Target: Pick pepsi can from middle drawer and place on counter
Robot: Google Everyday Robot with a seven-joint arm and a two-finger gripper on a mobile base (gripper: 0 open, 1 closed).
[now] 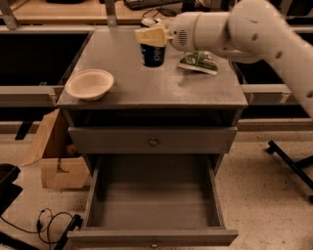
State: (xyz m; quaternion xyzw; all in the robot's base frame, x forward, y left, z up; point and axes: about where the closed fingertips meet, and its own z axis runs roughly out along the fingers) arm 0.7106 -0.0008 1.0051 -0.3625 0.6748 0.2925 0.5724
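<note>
- On my screen the end effector (151, 35) is over the back part of the desk (146, 88), a little left of its middle line. Its pale yellow fingers (149, 37) are clamped on the top of the pepsi can (152, 54).
- The pepsi can is upright under the fingers. Its dark blue body and a piece of the logo are visible below them. The bottom of the can is seen against the grey surface, but I cannot tell if it touches.
- The white arm (234, 27) enters from the upper right and reaches to the left across the back edge of the desk.
- A green-white snack bag (198, 62) lies flat on the desk, just to the right of the can and partly below the arm.
- A pale bowl (90, 84) stands near the front left corner of the desk, well apart from the can.
- Below the top, one drawer front (122, 140) is closed, with a small round knob (153, 142) in its centre.
- The middle drawer (154, 210) under it is pulled out toward me, and I see its flat grey floor and side walls.
- On the floor at the left stands an open cardboard box (56, 168), and a dark cable (49, 219) lies in front of it.
- Behind the desk I see a wooden worktop (73, 10).
</note>
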